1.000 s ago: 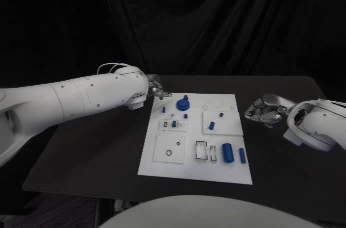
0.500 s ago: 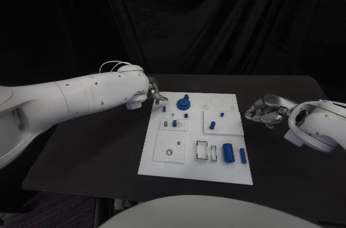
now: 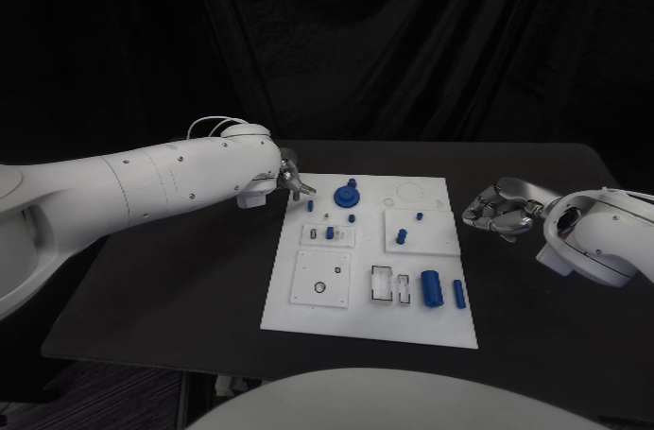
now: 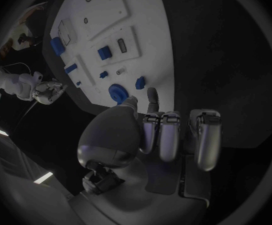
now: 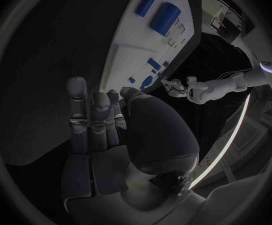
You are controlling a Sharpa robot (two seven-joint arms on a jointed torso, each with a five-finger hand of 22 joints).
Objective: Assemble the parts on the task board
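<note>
The board [image 3: 357,288] lay mid-table, blue parts [image 3: 431,287] on it. The left hand [image 3: 289,179] hovered off its far left corner, fingers loosely apart, empty. The right hand [image 3: 493,213] sat curled, empty, beside its right edge.

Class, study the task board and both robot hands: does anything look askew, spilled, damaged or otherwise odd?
Nothing stands out. The task board lies flat on the black table, the blue parts sit on it, none off the board. The left robot hand and right robot hand flank it, holding nothing.
</note>
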